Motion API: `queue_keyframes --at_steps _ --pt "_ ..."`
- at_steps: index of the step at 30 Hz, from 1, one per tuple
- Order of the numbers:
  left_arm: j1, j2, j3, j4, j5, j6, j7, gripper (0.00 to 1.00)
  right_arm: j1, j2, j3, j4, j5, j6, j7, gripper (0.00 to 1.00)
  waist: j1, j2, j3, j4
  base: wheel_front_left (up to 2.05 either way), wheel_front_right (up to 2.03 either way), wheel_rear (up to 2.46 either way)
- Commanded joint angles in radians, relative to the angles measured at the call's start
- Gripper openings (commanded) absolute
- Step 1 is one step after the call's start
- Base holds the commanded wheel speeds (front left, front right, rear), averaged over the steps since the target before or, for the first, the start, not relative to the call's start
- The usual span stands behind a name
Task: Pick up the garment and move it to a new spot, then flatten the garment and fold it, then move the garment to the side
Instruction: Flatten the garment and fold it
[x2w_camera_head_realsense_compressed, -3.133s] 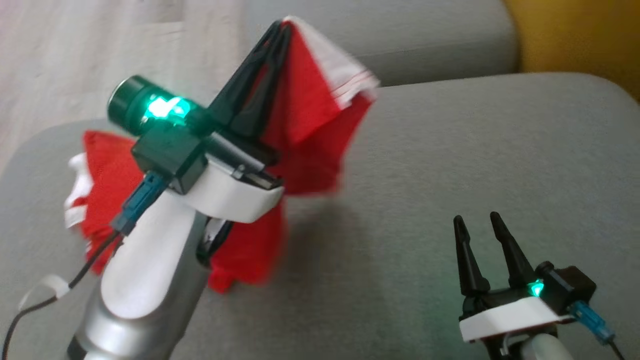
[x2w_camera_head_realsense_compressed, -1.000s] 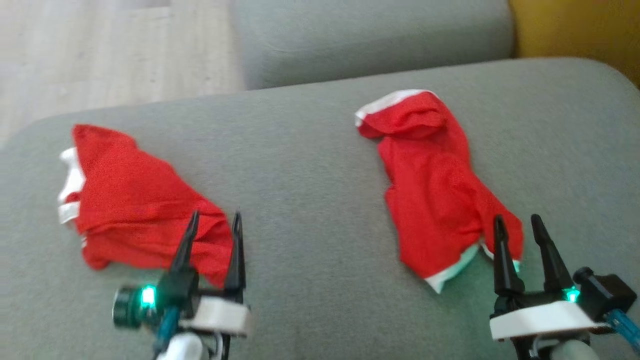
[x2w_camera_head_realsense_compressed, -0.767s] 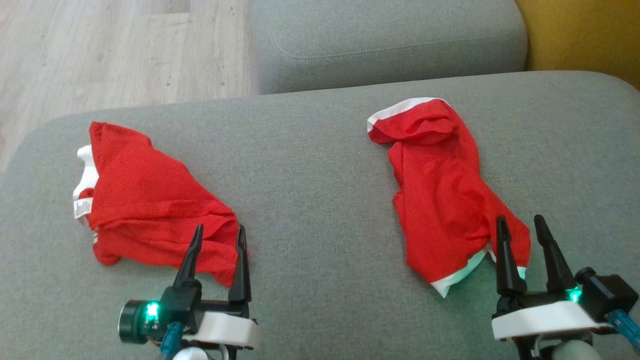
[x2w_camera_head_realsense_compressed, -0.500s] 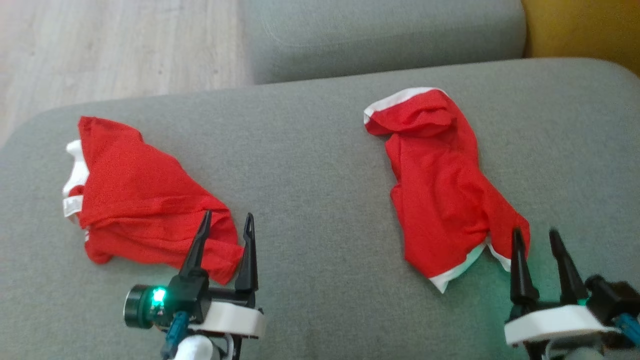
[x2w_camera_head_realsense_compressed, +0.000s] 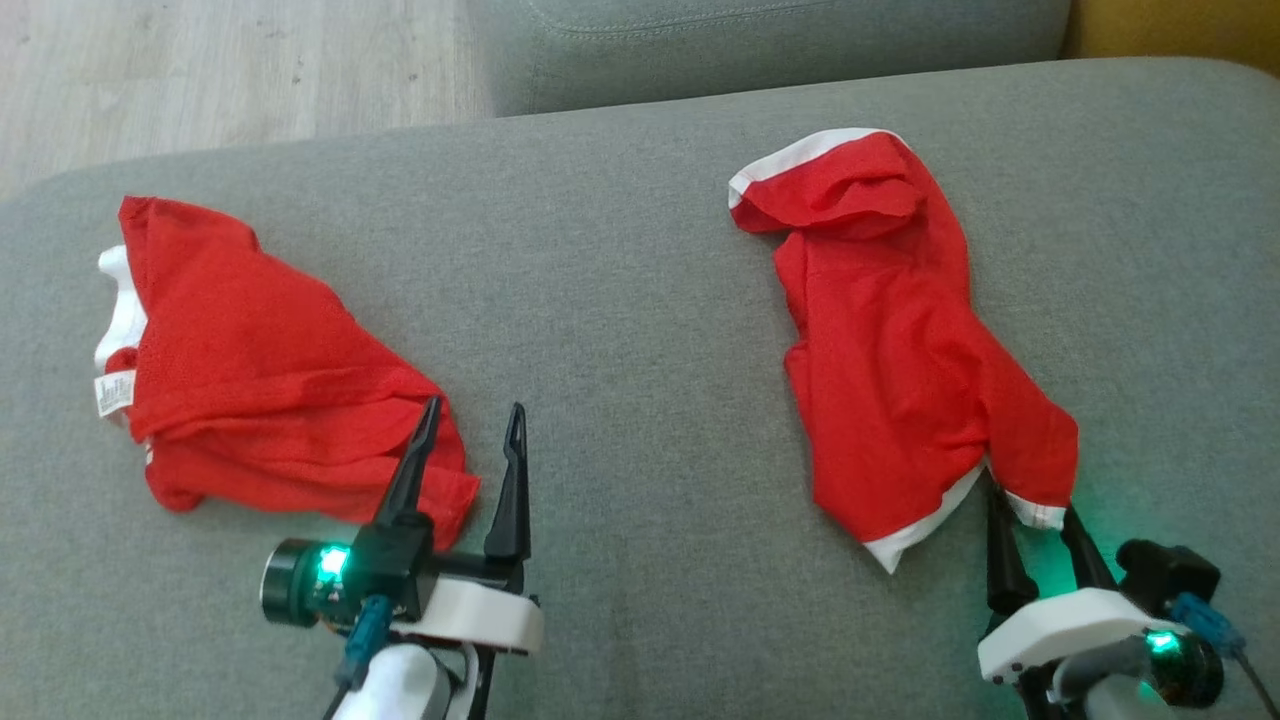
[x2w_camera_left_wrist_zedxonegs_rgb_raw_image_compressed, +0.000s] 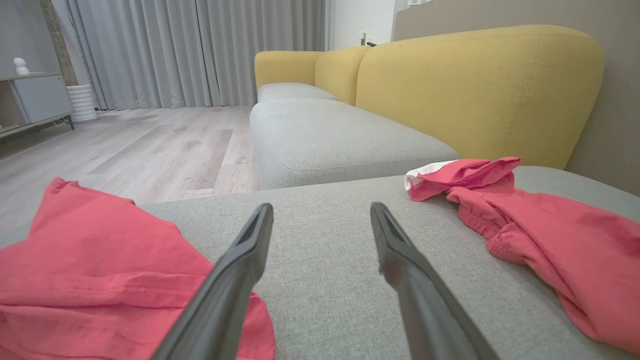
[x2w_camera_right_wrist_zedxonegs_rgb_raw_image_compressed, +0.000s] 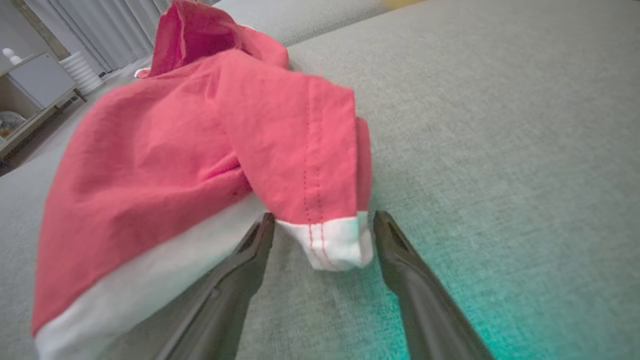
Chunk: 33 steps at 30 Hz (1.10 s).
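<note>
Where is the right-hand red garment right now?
The right-hand red garment lies on the right of the grey cushion in the head view, its white-hemmed near corner between the fingers of the open right gripper.

Under the left jaws you see a grey fabric sofa seat (x2w_camera_left_wrist_zedxonegs_rgb_raw_image_compressed: 325, 240). Ahead of them lies a second grey cushion (x2w_camera_left_wrist_zedxonegs_rgb_raw_image_compressed: 340, 140); right of it, yellow backrests (x2w_camera_left_wrist_zedxonegs_rgb_raw_image_compressed: 475, 90). Left of the jaws, pale wood-plank floor (x2w_camera_left_wrist_zedxonegs_rgb_raw_image_compressed: 165, 140) runs to grey curtains (x2w_camera_left_wrist_zedxonegs_rgb_raw_image_compressed: 200, 50) and a low cabinet (x2w_camera_left_wrist_zedxonegs_rgb_raw_image_compressed: 40, 97).
</note>
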Motion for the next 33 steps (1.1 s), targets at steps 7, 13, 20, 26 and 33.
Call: queue_keyframes --at_steps 7,13,20,26,33 --pt "-0.046 0.009 0.025 -0.020 0.007 0.003 0.000 1.00 -0.072 -0.007 0.024 -0.023 0.007 -0.001 -0.012 0.00 -0.0002 0.0000 -0.012 -0.006 0.00 0.00 0.00" --pt "-0.034 0.001 0.023 -0.008 -0.003 0.006 -0.005 1.00 -0.043 -0.007 0.020 -0.139 -0.032 -0.001 -0.012 0.00 -0.0002 0.0000 -0.057 -0.010 0.00 0.00 0.00" --pt "-0.016 -0.012 0.014 0.003 -0.004 0.009 -0.013 1.00 -0.057 -0.007 0.053 -0.305 -0.027 -0.001 0.008 0.00 -0.0002 0.0000 -0.120 0.015 0.00 0.00 0.00" --pt "-0.022 -0.020 0.019 0.001 -0.006 0.010 -0.018 1.00 -0.217 -0.007 0.110 -0.400 -0.007 -0.001 0.152 0.00 -0.0002 0.0000 -0.134 0.073 0.00 0.00 0.00" --pt "-0.002 -0.027 0.035 0.018 -0.016 0.010 -0.020 1.00 -0.526 -0.007 0.223 -0.292 0.068 -0.001 0.310 0.00 -0.0002 0.0000 -0.155 0.141 0.00 0.00 0.00"
